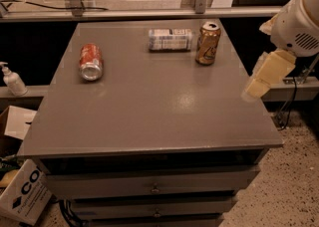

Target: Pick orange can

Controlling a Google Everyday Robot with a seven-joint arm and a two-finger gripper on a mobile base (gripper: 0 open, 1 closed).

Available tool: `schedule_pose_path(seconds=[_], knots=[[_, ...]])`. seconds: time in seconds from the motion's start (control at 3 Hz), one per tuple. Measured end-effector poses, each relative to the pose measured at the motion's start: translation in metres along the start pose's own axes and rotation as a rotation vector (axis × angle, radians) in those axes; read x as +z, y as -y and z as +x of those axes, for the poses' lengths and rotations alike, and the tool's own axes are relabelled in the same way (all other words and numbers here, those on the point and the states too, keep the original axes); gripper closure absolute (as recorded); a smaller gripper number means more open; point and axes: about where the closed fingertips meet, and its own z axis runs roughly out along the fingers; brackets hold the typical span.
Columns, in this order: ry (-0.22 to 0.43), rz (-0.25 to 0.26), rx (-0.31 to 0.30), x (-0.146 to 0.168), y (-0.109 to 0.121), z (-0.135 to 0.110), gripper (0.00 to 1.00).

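Observation:
The orange can (208,43) stands upright at the far right of the grey table (149,101); it is amber-brown with a pale marking and a silver top. My gripper (260,77), cream-coloured, hangs from the white arm (299,22) over the table's right edge, to the right of the orange can and nearer the camera, apart from it and holding nothing.
A white can with blue print (170,39) lies on its side just left of the orange can. A red-orange can (90,61) lies on its side at the far left. A pump bottle (12,79) and a cardboard box (22,198) stand left of the table.

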Motion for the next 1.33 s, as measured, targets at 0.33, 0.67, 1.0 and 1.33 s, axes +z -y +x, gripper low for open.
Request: schedule_pose_path(seconds=[0.33, 0.67, 1.0, 1.33], knots=[[0.048, 0.013, 0.069, 0.029, 0.026, 0.007, 0.0], [0.118, 0.007, 0.152, 0.052, 0.045, 0.016, 0.0], [0.227, -0.003, 0.224, 0.07, 0.061, 0.013, 0.0], [0.341, -0.013, 0.277, 0.079, 0.067, 0.001, 0.0]])
